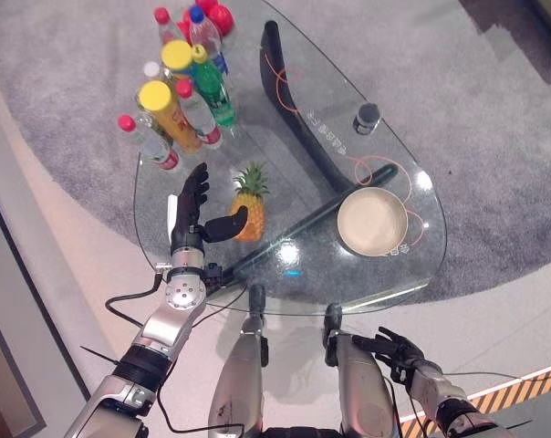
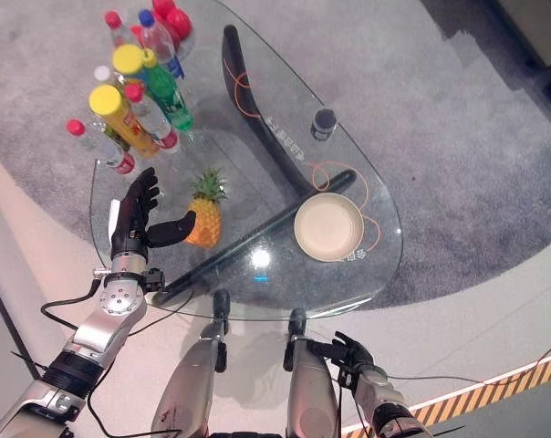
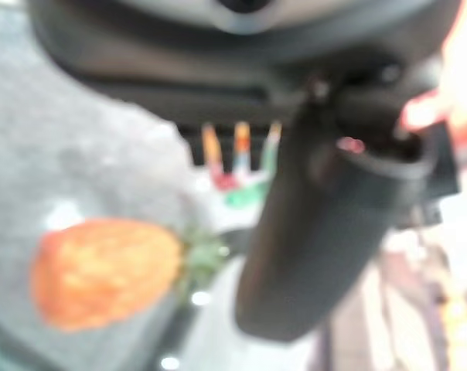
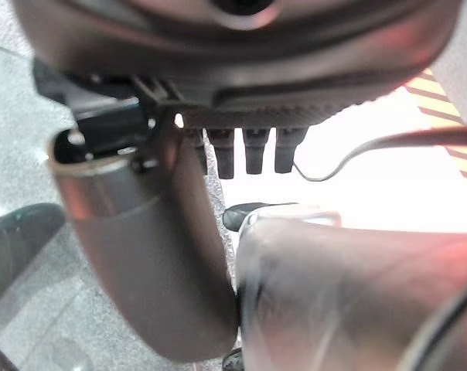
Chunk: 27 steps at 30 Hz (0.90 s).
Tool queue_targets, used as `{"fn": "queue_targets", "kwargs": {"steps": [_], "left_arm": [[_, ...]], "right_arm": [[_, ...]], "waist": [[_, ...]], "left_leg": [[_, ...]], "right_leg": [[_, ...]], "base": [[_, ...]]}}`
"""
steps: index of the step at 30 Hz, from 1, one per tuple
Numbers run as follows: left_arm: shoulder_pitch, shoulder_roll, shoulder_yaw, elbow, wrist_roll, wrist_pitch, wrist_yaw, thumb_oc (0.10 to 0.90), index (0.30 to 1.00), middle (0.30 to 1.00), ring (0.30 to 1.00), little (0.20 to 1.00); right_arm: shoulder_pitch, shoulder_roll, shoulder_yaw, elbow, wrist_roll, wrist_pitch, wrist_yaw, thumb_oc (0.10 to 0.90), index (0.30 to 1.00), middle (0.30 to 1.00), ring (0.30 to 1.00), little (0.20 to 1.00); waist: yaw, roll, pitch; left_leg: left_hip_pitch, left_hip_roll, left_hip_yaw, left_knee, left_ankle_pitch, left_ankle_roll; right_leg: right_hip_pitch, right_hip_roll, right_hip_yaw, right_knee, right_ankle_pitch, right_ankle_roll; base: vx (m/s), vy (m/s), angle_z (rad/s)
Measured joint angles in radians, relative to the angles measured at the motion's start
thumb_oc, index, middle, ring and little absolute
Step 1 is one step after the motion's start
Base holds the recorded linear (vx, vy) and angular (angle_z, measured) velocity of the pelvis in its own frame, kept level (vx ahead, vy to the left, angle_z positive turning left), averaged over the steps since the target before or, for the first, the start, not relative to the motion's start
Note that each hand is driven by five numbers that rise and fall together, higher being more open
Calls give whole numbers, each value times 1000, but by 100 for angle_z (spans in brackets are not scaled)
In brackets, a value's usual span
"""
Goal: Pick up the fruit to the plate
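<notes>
A small pineapple stands upright on the round glass table, left of the middle. My left hand is over the table just left of it, open, with fingers straight and pointing away from me. Its thumb reaches out sideways to the pineapple's lower side. In the left wrist view the pineapple shows beside the thumb. A cream plate with nothing on it sits on the right part of the table. My right hand hangs below the table's near edge with relaxed fingers, holding nothing.
Several bottles with coloured caps crowd the table's far left, just beyond my left hand. A small dark cylinder stands at the far right edge. A black table leg shows through the glass. Bare glass lies between pineapple and plate.
</notes>
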Motion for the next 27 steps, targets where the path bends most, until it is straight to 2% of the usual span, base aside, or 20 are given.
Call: {"fn": "queue_targets", "kwargs": {"steps": [3, 11, 27], "left_arm": [[-31, -4, -28, 65, -1, 5, -1, 800, 900, 900, 900, 900], [-124, -10, -22, 193, -49, -8, -1, 800, 900, 900, 900, 900], [-209, -19, -17, 240, -50, -29, 61, 800, 900, 900, 900, 900]], "right_arm": [[-21, -4, 18, -7, 3, 0, -2, 800, 900, 900, 900, 900], [-33, -7, 29, -53, 25, 0, -5, 800, 900, 900, 900, 900], [-55, -11, 45, -90, 34, 0, -22, 800, 900, 900, 900, 900]], "waist": [[-24, -1, 0], [-51, -3, -1], [-61, -12, 0]], "left_leg": [[-37, 0, 6, 18, 1, 0], [-96, 2, 20, 34, 2, 0], [-167, -1, 32, 35, 11, 4]], "right_leg": [[-40, -1, 6, 20, 0, 0], [-120, 0, 24, 63, -2, -2], [-207, -2, 36, 85, 0, -4]], "base": [[-9, 39, -4], [-2, 10, -3], [0, 1, -2]]}}
